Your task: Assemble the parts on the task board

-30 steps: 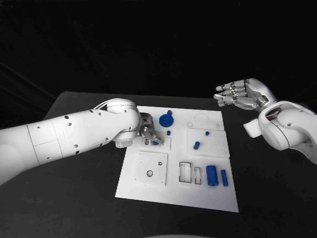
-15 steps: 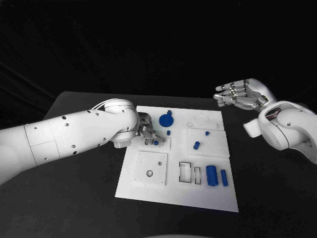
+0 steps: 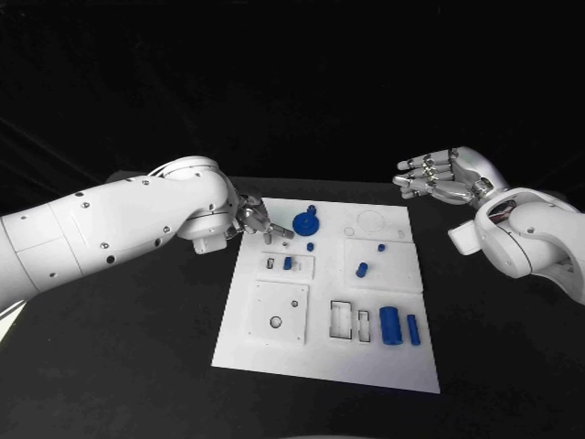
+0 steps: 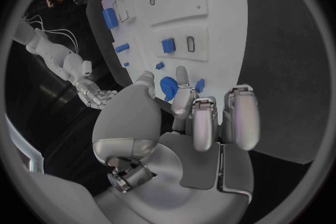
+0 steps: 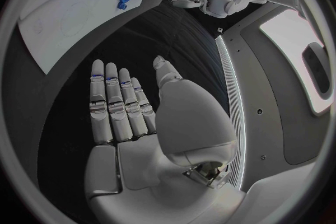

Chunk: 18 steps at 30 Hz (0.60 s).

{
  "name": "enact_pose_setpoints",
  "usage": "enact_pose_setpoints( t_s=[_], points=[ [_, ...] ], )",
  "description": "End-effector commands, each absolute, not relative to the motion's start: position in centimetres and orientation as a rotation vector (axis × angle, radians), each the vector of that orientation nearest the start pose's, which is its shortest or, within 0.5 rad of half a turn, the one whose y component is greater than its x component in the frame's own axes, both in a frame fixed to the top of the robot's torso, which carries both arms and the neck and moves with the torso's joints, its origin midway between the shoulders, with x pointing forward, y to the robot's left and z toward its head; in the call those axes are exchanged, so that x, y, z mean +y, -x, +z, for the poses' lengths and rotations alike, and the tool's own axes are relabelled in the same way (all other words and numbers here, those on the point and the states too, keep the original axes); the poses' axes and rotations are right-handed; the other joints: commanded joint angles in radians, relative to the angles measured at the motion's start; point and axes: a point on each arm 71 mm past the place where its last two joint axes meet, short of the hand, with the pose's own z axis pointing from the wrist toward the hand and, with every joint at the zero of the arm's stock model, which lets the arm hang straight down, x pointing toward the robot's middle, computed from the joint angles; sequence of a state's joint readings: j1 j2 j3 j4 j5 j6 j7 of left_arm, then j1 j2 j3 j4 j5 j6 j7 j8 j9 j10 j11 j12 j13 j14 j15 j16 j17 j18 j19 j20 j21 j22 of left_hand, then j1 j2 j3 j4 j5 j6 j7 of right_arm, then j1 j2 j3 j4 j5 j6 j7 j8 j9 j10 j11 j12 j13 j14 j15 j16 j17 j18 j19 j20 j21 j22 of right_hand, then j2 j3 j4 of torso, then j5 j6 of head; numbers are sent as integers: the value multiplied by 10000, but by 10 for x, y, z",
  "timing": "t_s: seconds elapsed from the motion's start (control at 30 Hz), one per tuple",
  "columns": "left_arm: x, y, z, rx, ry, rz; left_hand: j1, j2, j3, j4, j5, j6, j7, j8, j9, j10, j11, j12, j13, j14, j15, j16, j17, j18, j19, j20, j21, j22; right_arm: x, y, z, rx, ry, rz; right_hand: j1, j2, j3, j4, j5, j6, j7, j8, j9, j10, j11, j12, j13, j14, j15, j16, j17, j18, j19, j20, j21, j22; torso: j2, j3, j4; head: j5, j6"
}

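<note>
The task board [image 3: 325, 343] lies flat in the middle of the black table [image 3: 134, 347] — small blue parts sit on it.

The left hand [image 3: 260, 222] hangs over the board's far left corner, just beside the blue gear [image 3: 306, 220]; its fingers [image 4: 238, 117] are a little apart and hold nothing. A small blue block [image 3: 287, 262] sits in a slot near that hand. A blue peg [image 3: 363, 268] lies near the middle of the board, and two blue bars [image 3: 399, 325] lie side by side at the near right. The right hand [image 3: 444, 174] is up off the board — away to the right, its fingers [image 5: 115, 106] straight, a little apart, and empty.
</note>
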<state>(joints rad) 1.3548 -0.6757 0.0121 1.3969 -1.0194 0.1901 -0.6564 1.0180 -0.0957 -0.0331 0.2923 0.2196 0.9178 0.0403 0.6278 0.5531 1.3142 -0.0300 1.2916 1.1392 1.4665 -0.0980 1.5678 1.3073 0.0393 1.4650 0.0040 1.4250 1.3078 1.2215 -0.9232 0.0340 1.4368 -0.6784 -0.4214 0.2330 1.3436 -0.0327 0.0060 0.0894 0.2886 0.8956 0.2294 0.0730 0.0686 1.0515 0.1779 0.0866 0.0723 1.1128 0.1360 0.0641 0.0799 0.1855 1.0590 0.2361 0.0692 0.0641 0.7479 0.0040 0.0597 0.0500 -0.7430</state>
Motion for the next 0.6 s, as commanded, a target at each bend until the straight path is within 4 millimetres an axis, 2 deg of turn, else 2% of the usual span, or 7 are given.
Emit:
enact_pose_setpoints(
  t_s=[0.03,0.17,0.27,0.37,0.6],
  points=[
    [178,-530,-137,23074,2479,-4051,201,64,-108,1,38,-329,172,-294,-224,-106,138,-48,-93,1043,156,30,2635,-17,628,129,-47,1305,-274,-512,-142,14309,-5325,10691,-50,30,-4,-34,33,-71,112,-45,-9,-61,36,-46,-13,-39,1,-32,-14,-8,25,58,-63,-11,6,1,10,4,25],
    [185,-540,-130,22904,2152,-3481,367,157,-148,-10,38,-479,299,-565,-453,-96,252,-17,-88,1043,263,30,2635,-19,634,224,-40,1321,-274,-514,-143,14339,-5350,10667,-58,38,-6,-35,43,-70,117,-41,-7,-59,38,-41,-22,-33,1,-25,-28,-6,27,59,-62,-9,14,-6,10,8,58],
    [188,-547,-127,22770,1826,-2951,426,177,-152,-16,39,-453,310,-600,-499,-92,266,-10,-87,1043,279,30,2635,-20,637,245,-34,1329,-274,-514,-143,14353,-5360,10654,-58,39,-6,-35,43,-70,117,-41,-7,-58,38,-41,-23,-32,1,-25,-28,-6,27,59,-62,-9,15,-9,12,23,56],
    [189,-554,-125,22653,1567,-2472,472,185,-157,-17,38,-425,315,-621,-531,-82,272,2,-77,1043,287,30,2635,-21,639,258,-27,1337,-274,-514,-143,14360,-5361,10656,-60,45,-6,-38,50,-67,119,-38,-6,-53,38,-36,-28,-23,0,-19,-36,-4,32,59,-60,-7,17,2,18,56,62],
    [185,-564,-128,22563,1393,-2026,577,266,-157,-17,37,-314,311,-654,-607,-55,273,31,-53,1043,296,30,2635,-23,644,285,-11,1357,-272,-514,-144,14378,-5345,10689,-60,45,-6,-38,50,-67,119,-38,-6,-53,38,-36,-28,-23,0,-19,-36,-4,32,59,-60,-7,23,-23,11,79,88]
  ],
)
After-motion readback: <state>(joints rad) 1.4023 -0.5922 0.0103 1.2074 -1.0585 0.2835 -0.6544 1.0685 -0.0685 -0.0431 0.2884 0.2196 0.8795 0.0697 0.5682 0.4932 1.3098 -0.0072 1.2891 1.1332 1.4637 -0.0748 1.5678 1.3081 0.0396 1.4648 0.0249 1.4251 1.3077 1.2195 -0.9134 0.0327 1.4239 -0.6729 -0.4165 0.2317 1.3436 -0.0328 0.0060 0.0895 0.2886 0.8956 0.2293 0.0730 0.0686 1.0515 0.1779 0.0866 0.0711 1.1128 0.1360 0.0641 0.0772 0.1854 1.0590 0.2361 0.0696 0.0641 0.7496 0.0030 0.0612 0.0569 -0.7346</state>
